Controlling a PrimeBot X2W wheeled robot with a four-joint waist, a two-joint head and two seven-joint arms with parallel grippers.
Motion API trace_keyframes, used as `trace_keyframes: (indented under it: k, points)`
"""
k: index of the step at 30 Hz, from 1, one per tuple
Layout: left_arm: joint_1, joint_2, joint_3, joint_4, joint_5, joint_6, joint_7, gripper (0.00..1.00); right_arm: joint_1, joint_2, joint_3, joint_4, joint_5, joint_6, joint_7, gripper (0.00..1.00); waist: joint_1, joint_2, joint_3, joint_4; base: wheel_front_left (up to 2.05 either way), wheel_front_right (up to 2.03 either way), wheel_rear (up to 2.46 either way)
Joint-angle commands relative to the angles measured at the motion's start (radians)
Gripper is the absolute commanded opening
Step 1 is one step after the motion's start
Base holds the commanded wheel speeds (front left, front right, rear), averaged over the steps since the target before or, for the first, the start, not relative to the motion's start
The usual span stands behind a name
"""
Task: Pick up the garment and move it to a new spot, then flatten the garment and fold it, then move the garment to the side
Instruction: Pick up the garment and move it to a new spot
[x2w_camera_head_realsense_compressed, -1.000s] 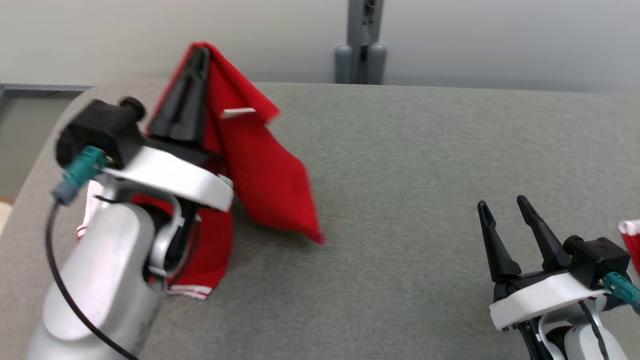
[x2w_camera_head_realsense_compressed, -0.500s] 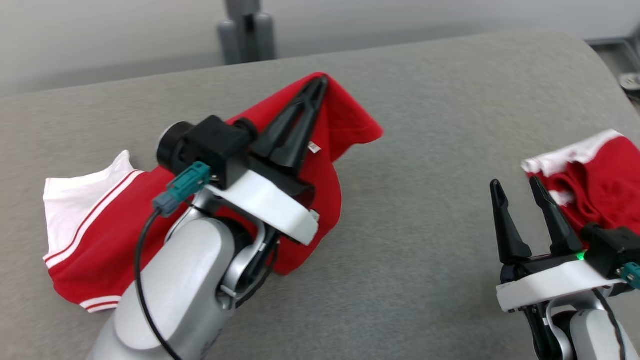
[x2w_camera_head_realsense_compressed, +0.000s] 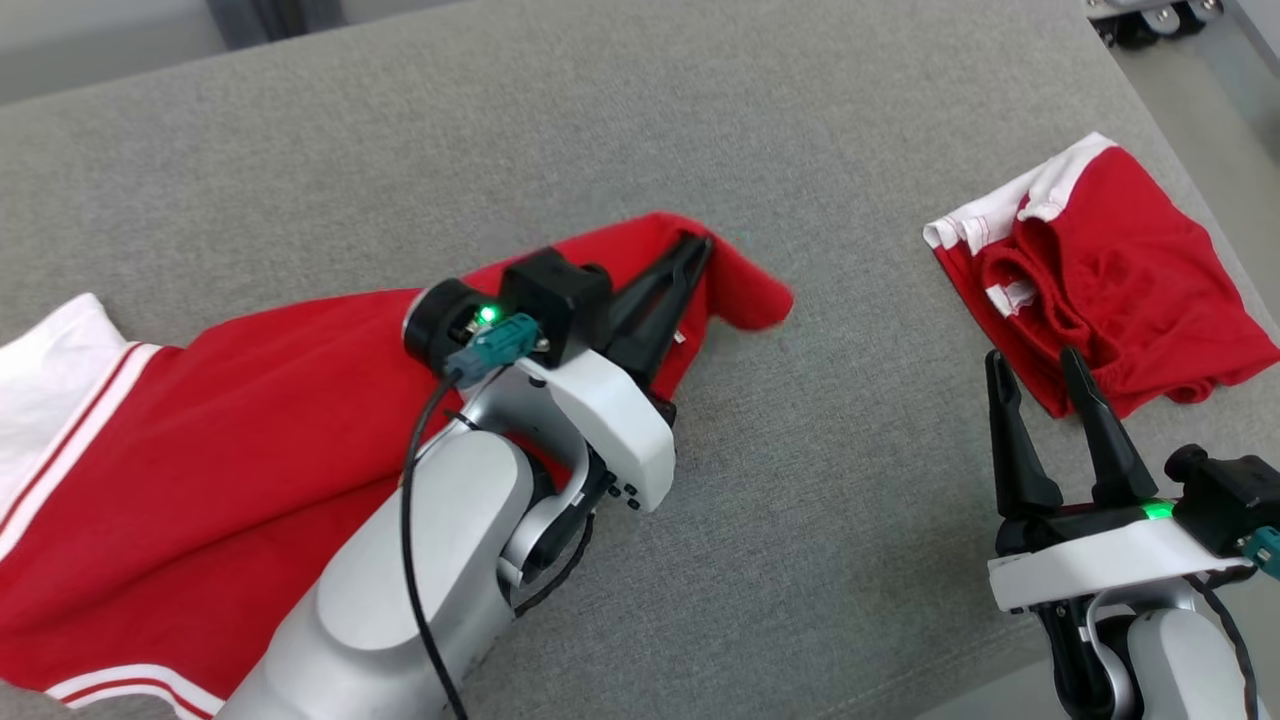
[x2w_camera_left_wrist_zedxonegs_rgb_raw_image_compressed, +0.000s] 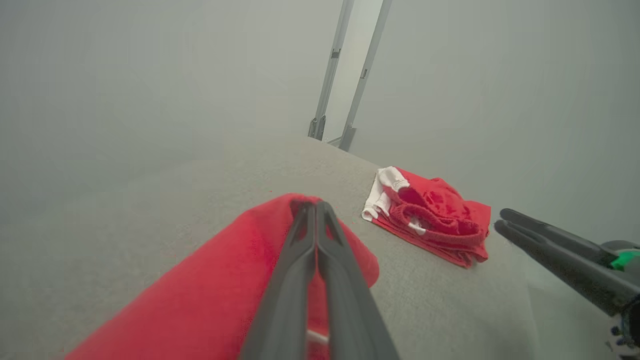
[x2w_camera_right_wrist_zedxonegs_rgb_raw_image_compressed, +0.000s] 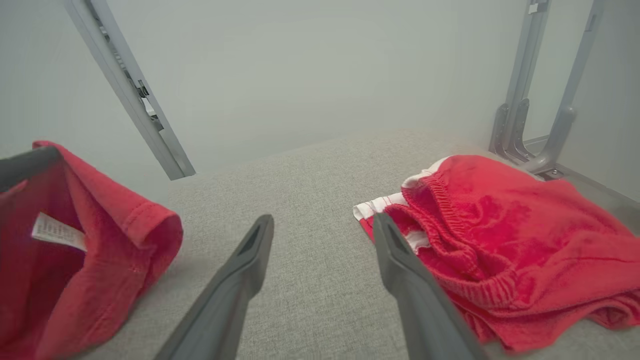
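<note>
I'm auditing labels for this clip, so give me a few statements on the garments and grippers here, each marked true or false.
1. The left gripper is shut on the garment. True.
2. The right gripper holds the pile. False: its fingers stand apart and empty, just short of the pile.
3. The garment hangs wholly clear of the table. False: only the pinched edge is raised; the rest lies spread on the table.
4. The pile is red with white trim. True.
</note>
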Motion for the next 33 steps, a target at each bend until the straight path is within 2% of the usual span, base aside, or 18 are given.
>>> trace_keyframes:
  k: [1, 4, 5, 6, 11, 16, 23, 25, 27, 32, 33]
  points:
    - [-0.021, -0.003, -0.010, 0.035, -0.008, -0.014, -0.003, 0.00, -0.014, -0.004, -0.001, 0.010, 0.005, 0.000, -0.012, 1.00, 0.0000, 0.0000, 0.024, -0.012, 0.00, 0.00, 0.00]
    - [-0.024, -0.017, -0.032, 0.103, -0.019, -0.039, -0.008, 0.02, -0.029, -0.004, 0.002, 0.028, 0.010, 0.000, -0.021, 1.00, 0.0000, 0.0000, 0.027, 0.001, 0.00, 0.00, 0.00]
    - [-0.024, -0.021, -0.040, 0.121, -0.025, -0.049, -0.007, 0.42, -0.033, -0.004, 0.003, 0.035, 0.011, 0.000, -0.024, 1.00, 0.0000, 0.0000, 0.024, 0.007, 0.00, 0.00, 0.00]
    - [-0.029, -0.026, -0.048, 0.133, -0.025, -0.058, -0.013, 1.00, -0.036, -0.004, 0.003, 0.041, 0.012, 0.000, -0.025, 1.00, 0.0000, 0.0000, 0.020, 0.015, 0.00, 0.00, 0.00]
    - [-0.006, -0.038, -0.088, 0.132, -0.042, -0.095, -0.029, 1.00, -0.042, -0.004, -0.007, 0.062, 0.000, 0.000, -0.033, 1.00, 0.0000, 0.0000, -0.019, 0.059, 0.00, 0.00, 0.00]
    - [0.043, 0.006, -0.086, 0.047, -0.034, -0.078, -0.052, 1.00, -0.036, -0.004, -0.024, 0.064, -0.021, 0.000, -0.027, 1.00, 0.0000, 0.0000, -0.065, 0.106, 0.00, 0.00, 0.00]
    - [0.135, 0.116, 0.009, -0.106, -0.036, 0.024, -0.092, 1.00, -0.013, -0.005, -0.052, 0.047, -0.042, 0.000, -0.006, 1.00, 0.0000, 0.0000, -0.121, 0.173, 0.00, 0.00, 0.00]
    - [0.169, 0.156, 0.071, -0.160, -0.046, 0.076, -0.119, 1.00, -0.006, -0.004, -0.066, 0.034, -0.051, 0.000, 0.005, 1.00, 0.0000, 0.0000, -0.140, 0.202, 0.00, 0.00, 0.00]
    - [0.194, 0.181, 0.116, -0.186, -0.054, 0.105, -0.142, 1.00, 0.002, -0.004, -0.072, 0.026, -0.059, 0.000, 0.014, 1.00, 0.0000, 0.0000, -0.151, 0.219, 0.00, 0.00, 0.00]
    - [0.250, 0.230, 0.240, -0.231, -0.084, 0.159, -0.226, 1.00, 0.013, -0.005, -0.083, 0.002, -0.080, 0.000, 0.040, 1.00, 0.0000, 0.0000, -0.179, 0.254, 0.00, 0.00, 0.00]
    - [0.250, 0.230, 0.240, -0.231, -0.084, 0.159, -0.226, 1.00, 0.013, -0.005, -0.083, 0.002, -0.080, 0.000, 0.040, 1.00, 0.0000, 0.0000, -0.179, 0.254, 0.00, 0.00, 0.00]
